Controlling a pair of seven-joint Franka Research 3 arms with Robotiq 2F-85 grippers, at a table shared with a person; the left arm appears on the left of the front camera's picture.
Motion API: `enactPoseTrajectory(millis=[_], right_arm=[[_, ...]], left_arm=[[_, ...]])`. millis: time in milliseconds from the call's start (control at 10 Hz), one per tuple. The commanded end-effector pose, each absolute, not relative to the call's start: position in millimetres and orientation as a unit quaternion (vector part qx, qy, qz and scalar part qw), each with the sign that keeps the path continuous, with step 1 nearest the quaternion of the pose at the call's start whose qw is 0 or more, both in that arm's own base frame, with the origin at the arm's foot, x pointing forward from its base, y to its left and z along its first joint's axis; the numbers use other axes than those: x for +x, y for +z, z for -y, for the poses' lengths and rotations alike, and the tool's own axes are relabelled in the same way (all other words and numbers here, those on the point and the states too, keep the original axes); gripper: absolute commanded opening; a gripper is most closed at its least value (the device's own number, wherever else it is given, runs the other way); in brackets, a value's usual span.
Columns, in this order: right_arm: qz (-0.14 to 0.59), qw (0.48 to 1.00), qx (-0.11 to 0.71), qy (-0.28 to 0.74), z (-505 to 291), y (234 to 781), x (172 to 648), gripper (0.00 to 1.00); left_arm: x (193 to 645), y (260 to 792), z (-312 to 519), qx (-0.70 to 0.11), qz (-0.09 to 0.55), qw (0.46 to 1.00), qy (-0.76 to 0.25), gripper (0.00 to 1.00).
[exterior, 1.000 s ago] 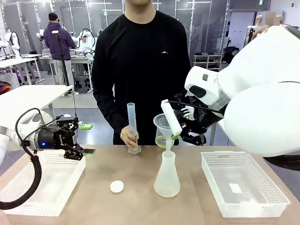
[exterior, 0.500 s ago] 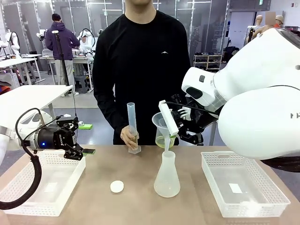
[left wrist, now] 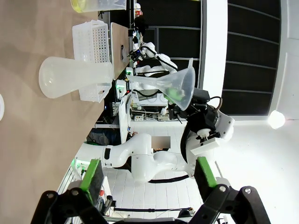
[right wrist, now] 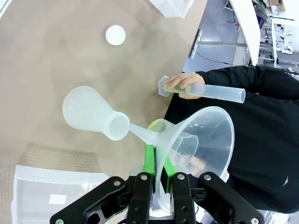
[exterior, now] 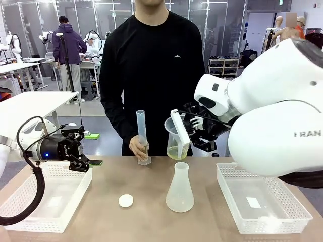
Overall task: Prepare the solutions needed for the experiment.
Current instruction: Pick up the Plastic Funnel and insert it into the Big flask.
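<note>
My right gripper (right wrist: 159, 163) is pinching the funnel (right wrist: 201, 140) by its lower cone, one green pad on either side. The spout runs away from my fingers and down toward the open mouth of the flask (right wrist: 86, 112). The tip hangs just short of that mouth, close to it but not inside. In the front view the flask stands on the table directly under my grip, and I cannot tell how much is in it.

The solution (left wrist: 88, 5) is a shallow yellow-green layer in the bottom of a beaker (left wrist: 110, 3). The beaker sits just past the funnel from my fingers, on the person's side and at about my own height, near the funnel's rim. Through the funnel wall I think I see a hand on it.

The coming move turns on one line — the funnel's long axis against the flask neck. I judge the spout must point straight down that neck before any liquid goes in, or it will run down the outside.

My left gripper (exterior: 81, 162) is spread wide and carries nothing. It hovers over the left basket (exterior: 30, 212), well away from the flask — the right is much the nearer. Beside the flask, on my left gripper's side, the person's other hand (exterior: 137, 147) steadies a graduated cylinder (exterior: 141, 126).
</note>
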State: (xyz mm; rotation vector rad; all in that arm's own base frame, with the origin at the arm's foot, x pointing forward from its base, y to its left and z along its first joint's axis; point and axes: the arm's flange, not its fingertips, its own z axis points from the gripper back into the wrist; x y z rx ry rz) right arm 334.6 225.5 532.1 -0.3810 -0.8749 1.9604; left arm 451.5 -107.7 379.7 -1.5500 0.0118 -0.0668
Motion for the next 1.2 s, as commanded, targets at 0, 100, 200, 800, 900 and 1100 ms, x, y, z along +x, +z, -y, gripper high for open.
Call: enactPoseTrajectory(millis=[0,100,200,800,900,1100], right_arm=[[0.354,0.467,-0.164,0.794,-229.2,517.9,341.4,0.06],[0.344,0.469,-0.173,0.795,-229.3,513.2,344.1,0.06],[0.34,0.472,-0.174,0.795,-227.4,509.6,347.3,0.06],[0.318,0.499,-0.139,0.794,-216.2,489.6,355.6,0.06],[0.314,0.501,-0.14,0.794,-215.3,486.3,356.9,0.06],[0.314,0.503,-0.118,0.796,-216.1,480.1,356.8,0.06]], left_arm=[[451.2,381.4,107.9,-0.702,-0.009,0.712,-0.03,1.0],[451.2,381.4,107.9,-0.702,-0.009,0.712,-0.03,1.0],[451.2,381.4,107.9,-0.702,-0.009,0.712,-0.03,1.0],[451.2,381.4,107.9,-0.702,-0.009,0.712,-0.03,1.0],[451.2,381.4,107.9,-0.702,-0.009,0.712,-0.03,1.0],[451.2,381.4,107.9,-0.702,-0.009,0.712,-0.03,1.0]])
